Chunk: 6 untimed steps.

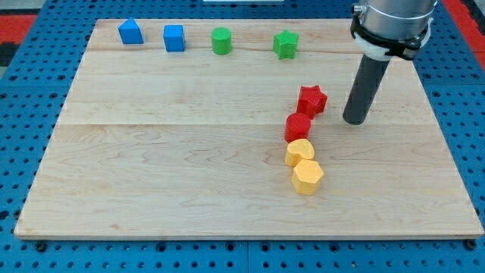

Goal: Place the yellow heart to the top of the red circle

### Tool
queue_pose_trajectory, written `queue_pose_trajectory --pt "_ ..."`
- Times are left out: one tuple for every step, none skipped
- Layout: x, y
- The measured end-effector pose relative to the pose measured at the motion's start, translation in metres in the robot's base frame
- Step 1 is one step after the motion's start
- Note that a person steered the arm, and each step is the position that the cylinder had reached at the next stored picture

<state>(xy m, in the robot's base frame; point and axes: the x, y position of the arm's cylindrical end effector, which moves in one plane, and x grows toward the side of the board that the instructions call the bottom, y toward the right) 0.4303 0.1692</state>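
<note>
The yellow heart (298, 152) lies right of the board's middle, touching the lower edge of the red circle (297, 127). A yellow hexagon (308, 177) sits just below the heart, touching it. A red star (311, 100) sits just above the red circle, toward the view's right. My tip (354, 120) rests on the board to the right of the red star and red circle, a short gap away from both, touching no block.
Along the view's top edge of the wooden board (151, 167) stand a blue block with a peaked top (130, 32), a blue cube (174, 38), a green cylinder (221, 41) and a green star (286, 45). A blue pegboard surrounds the board.
</note>
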Motion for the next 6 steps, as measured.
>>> queue_pose_trajectory --pt "-0.018 0.001" --pt "-0.018 -0.019" --pt "-0.018 -0.023" --pt "-0.018 -0.051" --pt "-0.017 -0.058" --pt "0.004 0.014"
